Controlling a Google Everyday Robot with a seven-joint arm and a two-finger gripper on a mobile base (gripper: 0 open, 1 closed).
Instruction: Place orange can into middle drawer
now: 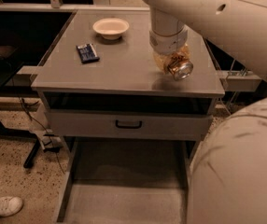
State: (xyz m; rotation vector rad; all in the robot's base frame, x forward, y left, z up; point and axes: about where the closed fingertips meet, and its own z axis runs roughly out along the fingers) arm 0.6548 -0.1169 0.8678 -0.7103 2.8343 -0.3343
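My gripper (173, 59) hangs from the cream arm over the right part of the grey tabletop (124, 64). It is shut on the orange can (176, 64), which lies tilted with its shiny silver end facing the front. The can is held just above the top and casts a shadow under it. The middle drawer (124, 195) is pulled out at the bottom of the view: a wide grey tray with a flat floor and low side walls. It lies below and in front of the can.
A white bowl (111, 28) sits at the back of the tabletop and a dark blue packet (87, 52) lies at its left. A grey drawer front with a black handle (129, 124) is closed under a dark open slot. My arm's bulk (236, 171) fills the lower right.
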